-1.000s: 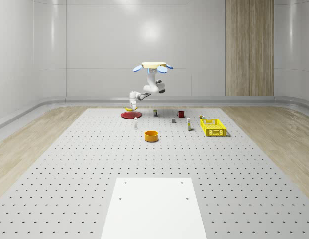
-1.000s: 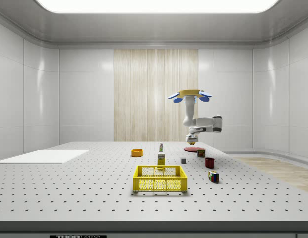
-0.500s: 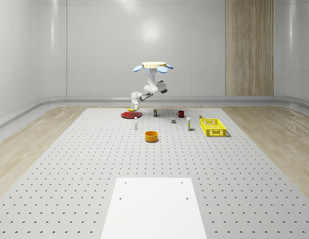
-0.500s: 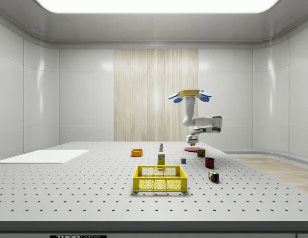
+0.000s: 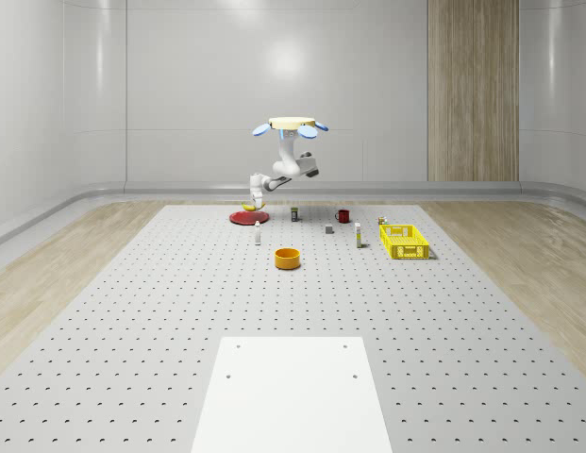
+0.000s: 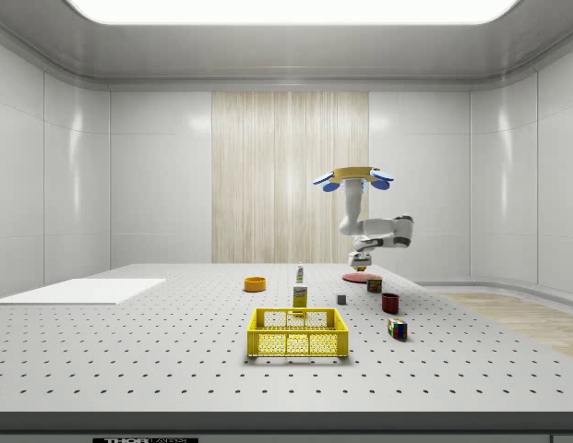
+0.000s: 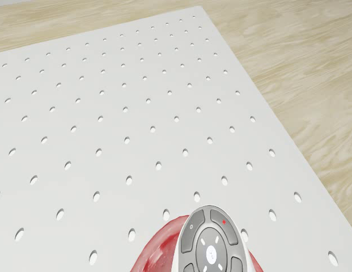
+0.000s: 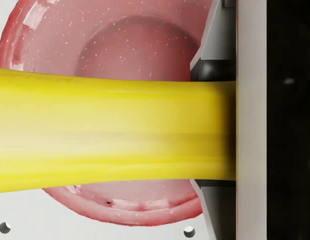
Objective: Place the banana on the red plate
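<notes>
1. Jaws of the gripper [image 5: 253, 201] are clamped on the banana [image 8: 110, 135], which crosses between them and sticks out to one side.
2. Directly below the jaws lies the red plate [image 8: 70, 40], its centre under the fruit; the drone [image 5: 292, 125] hovers above and just beside it.
3. Likely light, soft-skinned and curved, the banana bruises under hard squeezing and may swing.
4. Holding near its middle looks safest.
</notes>
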